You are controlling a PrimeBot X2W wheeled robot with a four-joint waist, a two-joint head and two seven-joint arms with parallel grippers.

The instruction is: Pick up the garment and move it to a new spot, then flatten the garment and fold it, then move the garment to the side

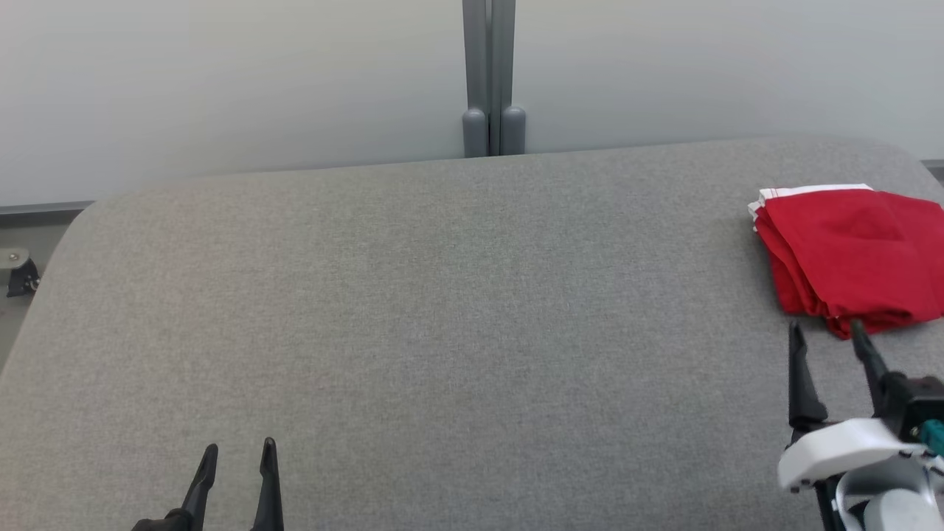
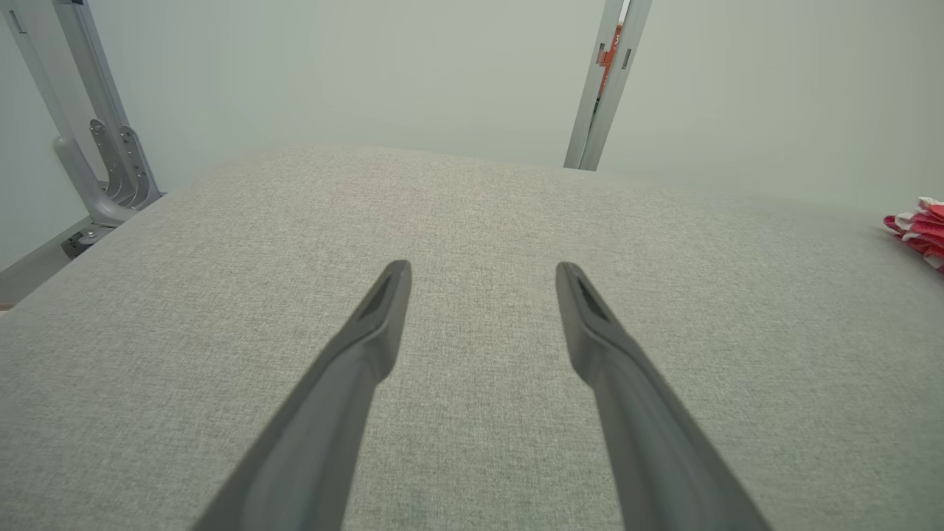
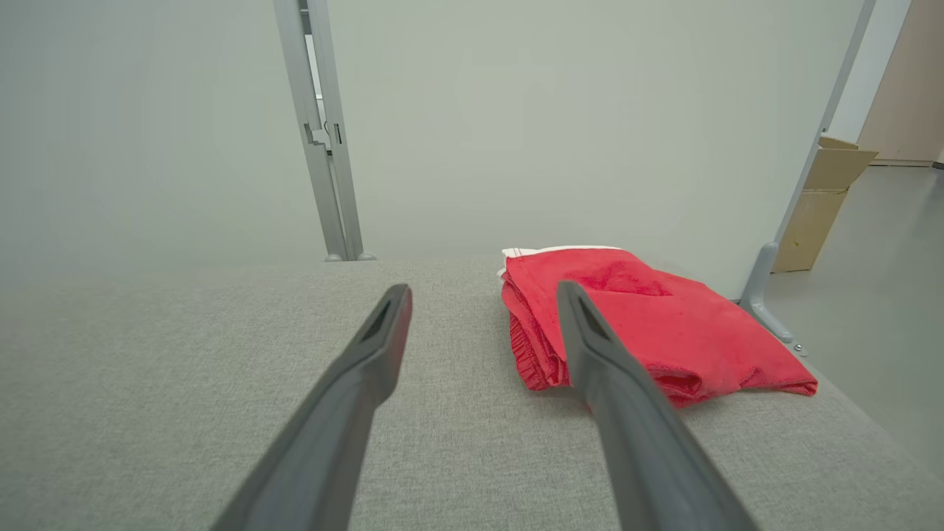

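While the folded red garment (image 1: 848, 254) is laid at the far right of the grey padded table (image 1: 442, 295), nothing is gripped
The right gripper (image 1: 824, 326) is held just beside its near edge, fingers spread wide; the left gripper (image 1: 240, 443) is seen well apart, likewise spread wide

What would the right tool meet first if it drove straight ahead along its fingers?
Most likely the folded red fabric garment: the open right tool points at its near edge on the grey fabric-covered table. Its height above the cloth is unclear.
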